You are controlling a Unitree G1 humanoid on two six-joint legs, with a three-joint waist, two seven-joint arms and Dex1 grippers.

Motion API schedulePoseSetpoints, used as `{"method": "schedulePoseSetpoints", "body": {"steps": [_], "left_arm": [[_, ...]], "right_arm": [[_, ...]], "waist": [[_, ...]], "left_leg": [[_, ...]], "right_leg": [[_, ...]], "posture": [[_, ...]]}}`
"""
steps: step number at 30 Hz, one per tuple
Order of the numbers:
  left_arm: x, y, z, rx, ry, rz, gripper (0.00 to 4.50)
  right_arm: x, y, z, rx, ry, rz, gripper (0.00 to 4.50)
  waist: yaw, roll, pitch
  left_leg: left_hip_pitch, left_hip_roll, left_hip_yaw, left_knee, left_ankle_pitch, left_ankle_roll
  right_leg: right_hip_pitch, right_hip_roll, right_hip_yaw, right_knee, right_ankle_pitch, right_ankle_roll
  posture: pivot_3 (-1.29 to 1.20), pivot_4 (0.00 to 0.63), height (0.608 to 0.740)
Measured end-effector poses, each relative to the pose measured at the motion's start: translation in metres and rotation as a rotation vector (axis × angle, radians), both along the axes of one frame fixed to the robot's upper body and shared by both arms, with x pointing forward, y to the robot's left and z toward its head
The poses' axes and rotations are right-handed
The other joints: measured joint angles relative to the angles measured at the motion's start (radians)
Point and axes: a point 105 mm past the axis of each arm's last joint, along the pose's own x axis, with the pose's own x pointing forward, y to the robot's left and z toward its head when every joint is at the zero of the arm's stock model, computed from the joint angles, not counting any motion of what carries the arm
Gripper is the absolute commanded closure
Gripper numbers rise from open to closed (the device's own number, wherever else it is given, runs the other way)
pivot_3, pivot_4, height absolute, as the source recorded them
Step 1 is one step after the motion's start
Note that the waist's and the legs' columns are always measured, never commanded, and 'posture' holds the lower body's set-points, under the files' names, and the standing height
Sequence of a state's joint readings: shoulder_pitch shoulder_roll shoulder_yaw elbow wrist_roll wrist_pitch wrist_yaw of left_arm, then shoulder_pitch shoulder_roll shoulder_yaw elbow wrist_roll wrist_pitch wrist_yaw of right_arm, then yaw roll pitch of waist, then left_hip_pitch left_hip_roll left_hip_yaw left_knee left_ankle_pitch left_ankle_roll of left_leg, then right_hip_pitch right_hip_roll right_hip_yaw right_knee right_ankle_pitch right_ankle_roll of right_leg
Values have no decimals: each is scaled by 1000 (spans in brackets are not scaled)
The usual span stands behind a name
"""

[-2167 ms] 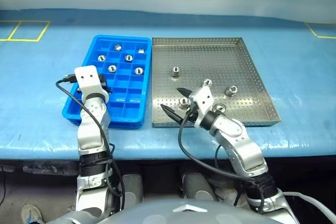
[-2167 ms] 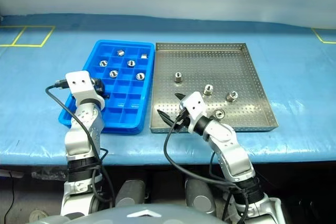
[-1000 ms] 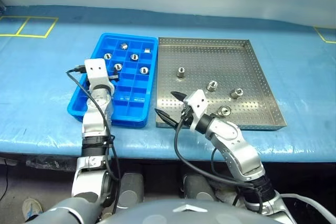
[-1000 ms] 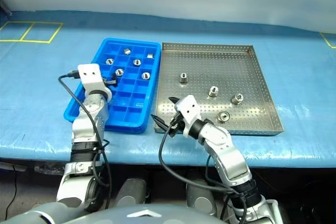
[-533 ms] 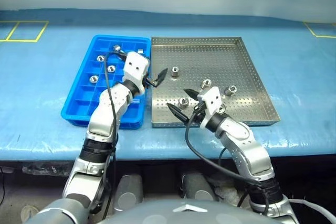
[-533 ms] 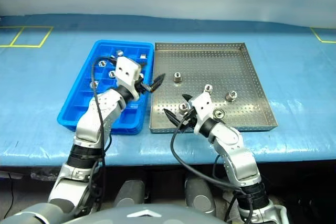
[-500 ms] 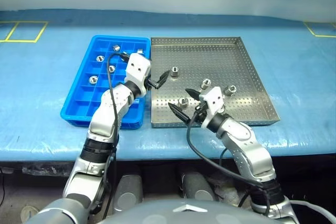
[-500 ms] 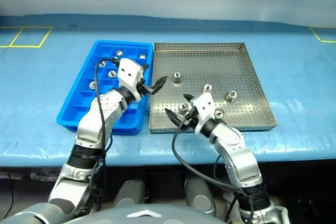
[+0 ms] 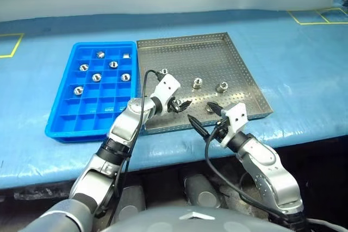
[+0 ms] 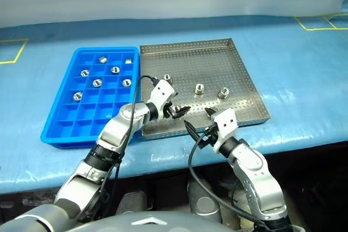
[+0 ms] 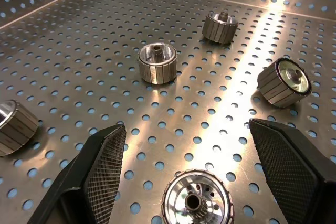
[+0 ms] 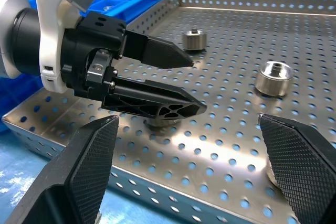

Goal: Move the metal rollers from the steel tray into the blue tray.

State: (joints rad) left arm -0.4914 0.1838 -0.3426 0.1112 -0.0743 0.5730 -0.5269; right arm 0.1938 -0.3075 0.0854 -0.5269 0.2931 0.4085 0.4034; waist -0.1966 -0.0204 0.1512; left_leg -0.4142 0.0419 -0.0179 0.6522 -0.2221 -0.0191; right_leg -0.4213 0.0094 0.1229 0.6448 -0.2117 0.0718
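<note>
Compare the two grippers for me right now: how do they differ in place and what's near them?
The left gripper reaches over the steel tray, fingers straddling a metal roller that stands on end. The right gripper hangs back at the tray's near edge, with no roller between its fingers. Both are open and hold nothing.

Seven rollers [image 9: 97, 77] lie in the blue tray [image 9: 65, 123]. Five rollers [image 11: 157, 63] sit in the steel tray [image 9: 228, 58]. Two trays, twelve rollers and two end effectors in all.
</note>
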Motion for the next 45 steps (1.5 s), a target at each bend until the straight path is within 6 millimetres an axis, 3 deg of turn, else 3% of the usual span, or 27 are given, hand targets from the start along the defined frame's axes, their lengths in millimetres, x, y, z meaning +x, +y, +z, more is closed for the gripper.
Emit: {"method": "schedulePoseSetpoints", "body": {"steps": [10,13,18,24,27,31,34,36,41,45], "left_arm": [[-5,26,-16,130,79,64,410],[-8,30,-16,143,88,75,1000],[-6,39,-15,154,87,110,2635],[-6,42,-13,127,71,163,2692],[0,42,3,27,8,256,2692],[10,51,42,-136,-155,414,2692],[15,74,73,-252,-285,607,2692],[14,102,80,-301,-330,791,2692],[-10,178,49,-198,-324,1291,2692],[-39,210,43,-105,-364,1472,2692]], "right_arm": [[-2,-4,-2,-8,5,-33,0],[-1,-3,0,-6,-6,-26,0],[2,1,2,-7,-15,-10,0],[4,3,1,-8,-13,6,0],[8,6,2,-6,-18,28,0],[14,13,1,-2,-15,66,0],[19,21,2,1,-17,106,0],[22,26,1,2,-15,135,0],[28,36,-1,1,-6,203,0],[33,46,-1,0,-3,263,0]], "waist": [[-81,0,0],[-86,0,0],[-85,0,0],[-82,0,0],[-67,0,1],[-30,0,1],[7,0,1],[32,0,1],[109,-2,2],[163,-4,2]], "left_leg": [[1,0,-1,-2,0,0],[1,0,-1,-2,0,0],[1,0,-1,-3,0,0],[1,0,-1,-3,0,0],[1,0,-1,-3,0,0],[1,0,-2,-3,0,0],[1,0,-1,-3,0,0],[1,0,-2,-3,0,0],[1,0,-2,-3,0,0],[0,-1,-2,-3,0,0]], "right_leg": [[0,0,0,0,0,0],[0,0,0,0,0,0],[0,0,0,0,0,0],[0,0,0,0,0,0],[0,0,0,0,0,0],[0,0,0,0,0,1],[0,1,0,0,1,2],[0,0,0,0,2,3],[0,1,-1,0,2,3],[0,-1,-1,-1,2,2]], "posture": [[-266,150,740],[-259,150,740],[-245,150,740],[-189,150,740],[-142,150,740],[-81,150,740],[-20,150,740],[11,150,740],[86,150,740],[146,150,740]]}}
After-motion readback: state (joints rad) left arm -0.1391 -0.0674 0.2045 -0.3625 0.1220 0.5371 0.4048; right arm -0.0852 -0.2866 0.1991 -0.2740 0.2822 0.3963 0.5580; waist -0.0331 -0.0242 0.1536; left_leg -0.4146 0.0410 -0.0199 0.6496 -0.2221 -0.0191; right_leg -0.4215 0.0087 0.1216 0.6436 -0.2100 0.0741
